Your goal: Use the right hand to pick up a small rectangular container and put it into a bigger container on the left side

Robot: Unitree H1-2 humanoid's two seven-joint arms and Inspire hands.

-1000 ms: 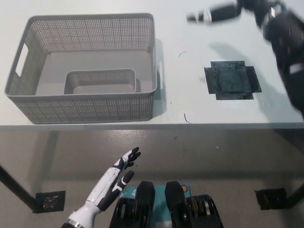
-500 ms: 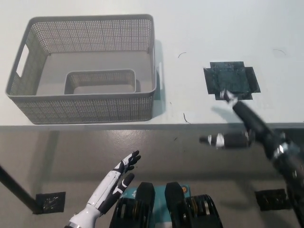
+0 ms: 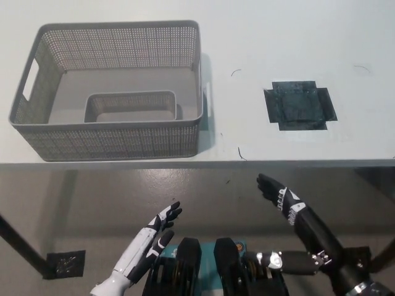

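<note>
the small container [image 3: 131, 106] already sits inside the big basket [image 3: 111, 139] at far left. the right hand [image 3: 276, 191] hangs released above table height, out past the near edge — lower it clear of the edge. the left hand [image 3: 162, 221] rests low, fingers spread.

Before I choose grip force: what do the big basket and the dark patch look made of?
Big basket: likely matte grey moulded plastic, judging by its fine perforated walls and cut-out handles. Dark patch: flat, slightly glossy black strips, probably tape stuck to the table.
</note>
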